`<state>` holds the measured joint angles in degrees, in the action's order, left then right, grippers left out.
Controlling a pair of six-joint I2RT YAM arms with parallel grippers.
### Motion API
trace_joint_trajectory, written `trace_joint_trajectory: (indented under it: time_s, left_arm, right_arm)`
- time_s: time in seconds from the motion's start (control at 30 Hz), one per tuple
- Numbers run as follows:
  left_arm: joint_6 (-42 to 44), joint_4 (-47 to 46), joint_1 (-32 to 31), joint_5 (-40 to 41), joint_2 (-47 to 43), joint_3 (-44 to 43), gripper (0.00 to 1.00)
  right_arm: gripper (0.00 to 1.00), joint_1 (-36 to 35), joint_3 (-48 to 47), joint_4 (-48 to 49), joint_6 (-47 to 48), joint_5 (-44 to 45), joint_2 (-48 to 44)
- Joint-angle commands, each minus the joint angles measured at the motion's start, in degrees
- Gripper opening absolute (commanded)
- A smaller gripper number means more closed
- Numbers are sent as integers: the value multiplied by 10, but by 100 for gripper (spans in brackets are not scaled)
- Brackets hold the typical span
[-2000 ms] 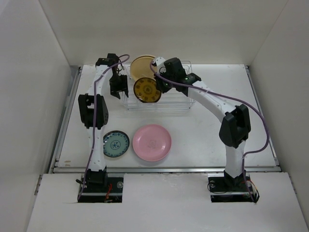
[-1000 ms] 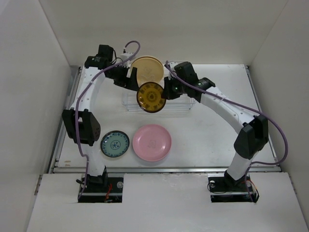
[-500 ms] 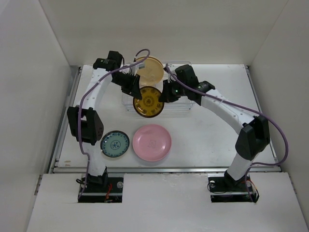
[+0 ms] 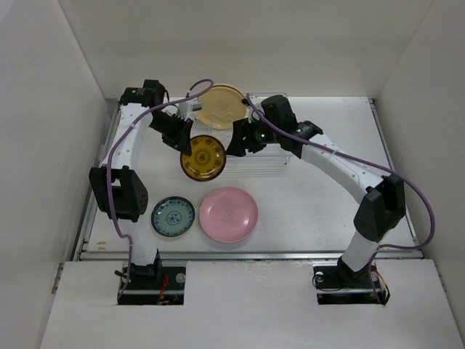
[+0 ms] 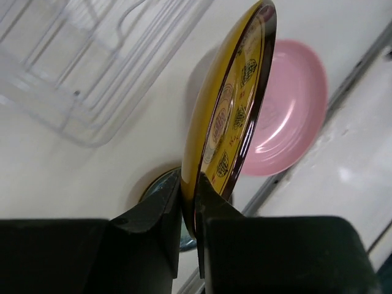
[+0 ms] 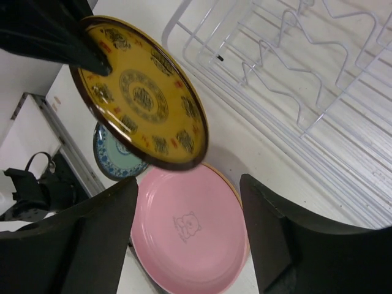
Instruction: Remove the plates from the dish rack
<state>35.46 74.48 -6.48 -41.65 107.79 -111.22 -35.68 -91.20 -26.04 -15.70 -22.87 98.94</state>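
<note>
An amber-yellow patterned plate (image 4: pixel 203 158) hangs on edge in front of the dish rack (image 4: pixel 263 163), near its left end. My left gripper (image 4: pixel 187 147) is shut on that plate's rim (image 5: pixel 211 165). The right gripper (image 4: pixel 234 145) stands open just right of the plate, nothing between its fingers (image 6: pixel 101 233). In the right wrist view the amber plate (image 6: pixel 138 92) hangs apart from them, above the table. A cream plate (image 4: pixel 221 106) stands upright in the rack's back left part.
A pink plate (image 4: pixel 228 214) and a smaller teal patterned plate (image 4: pixel 173 216) lie flat on the table in front of the rack. The pink plate (image 6: pixel 190 236) lies below the right gripper. White walls enclose the table on three sides.
The amber plate has passed from the right gripper to the left. The left gripper shut on its rim and carried it left and forward; the right gripper has opened.
</note>
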Motion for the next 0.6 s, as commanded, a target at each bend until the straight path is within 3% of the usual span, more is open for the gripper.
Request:
trace_joint_trajectory:
  time_s: [0.0, 0.23, 0.57]
  left_arm:
    - [89, 167, 22, 80, -59, 29, 0]
    - [210, 167, 67, 218, -115, 154, 0]
    - [284, 167, 88, 234, -97, 291, 0]
  right_arm:
    - [75, -3, -28, 30, 2, 6, -7]
    - [75, -3, -44, 18, 19, 21, -7]
    - [75, -3, -38, 13, 30, 15, -1]
